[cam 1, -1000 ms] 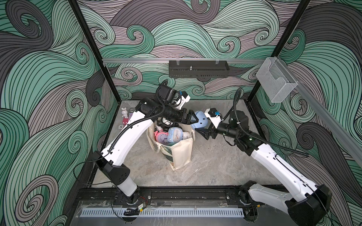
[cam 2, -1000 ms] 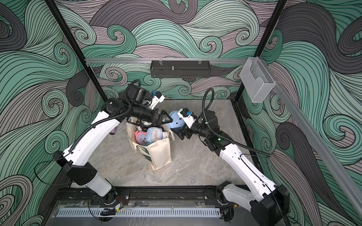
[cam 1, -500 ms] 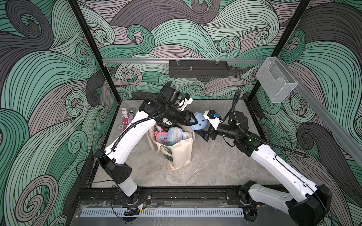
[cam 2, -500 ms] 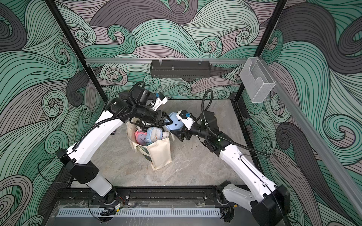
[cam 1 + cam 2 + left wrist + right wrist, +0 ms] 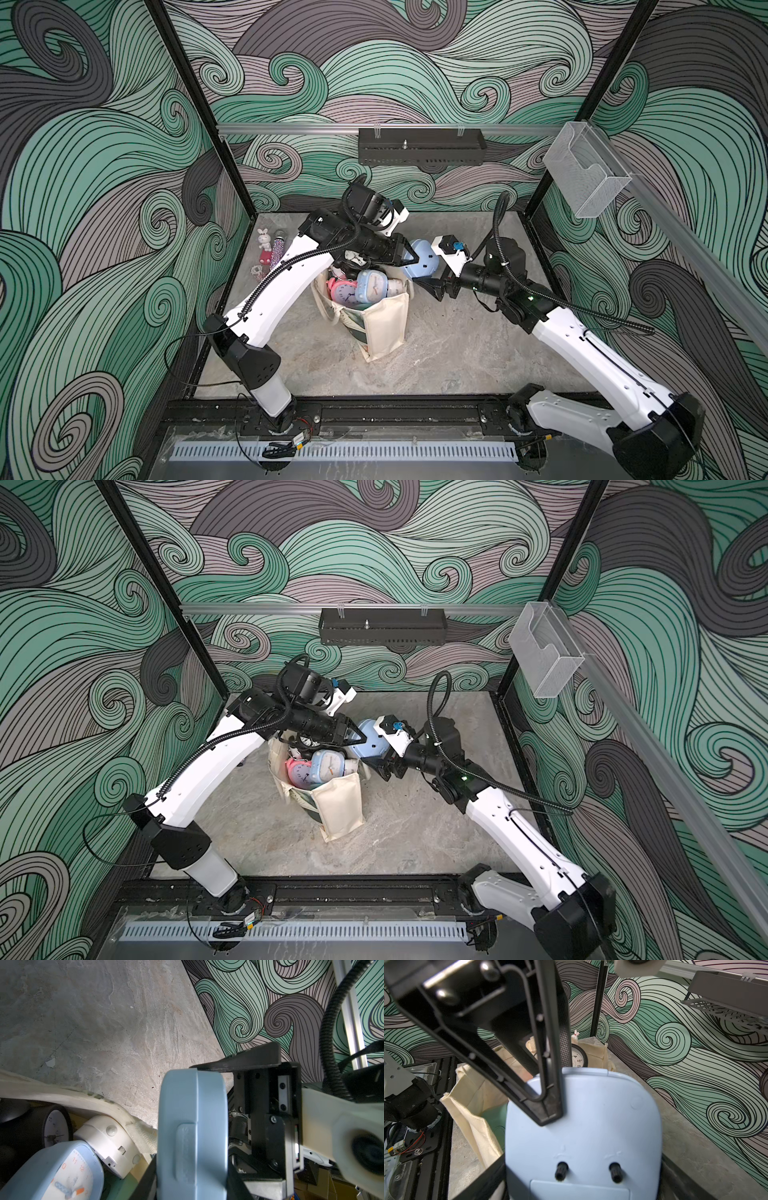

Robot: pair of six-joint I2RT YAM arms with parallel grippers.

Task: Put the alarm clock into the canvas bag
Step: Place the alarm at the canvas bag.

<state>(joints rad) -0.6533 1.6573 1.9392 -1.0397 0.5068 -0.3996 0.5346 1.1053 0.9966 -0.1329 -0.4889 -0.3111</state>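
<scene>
A light blue alarm clock (image 5: 422,264) (image 5: 372,739) hangs in the air just right of the canvas bag's mouth, between both grippers. My right gripper (image 5: 432,270) (image 5: 583,1184) holds it by its two side edges, jaws wide. My left gripper (image 5: 413,259) (image 5: 191,1184) reaches over the bag, with its jaws against the clock's front and back faces (image 5: 191,1126). The cream canvas bag (image 5: 384,328) (image 5: 338,808) stands upright on the floor. Several other clocks fill it, among them a pink one (image 5: 343,291) and a blue one (image 5: 371,286).
A small bunny figure (image 5: 264,239) and a glittery bottle (image 5: 277,249) lie at the back left by the wall. A black shelf (image 5: 419,145) hangs on the back rail. A clear box (image 5: 586,178) hangs on the right rail. A black rail (image 5: 395,415) runs along the front.
My left gripper has stayed at the alarm clock and its jaws have closed in on it. The right gripper has kept its hold, staying almost still.
</scene>
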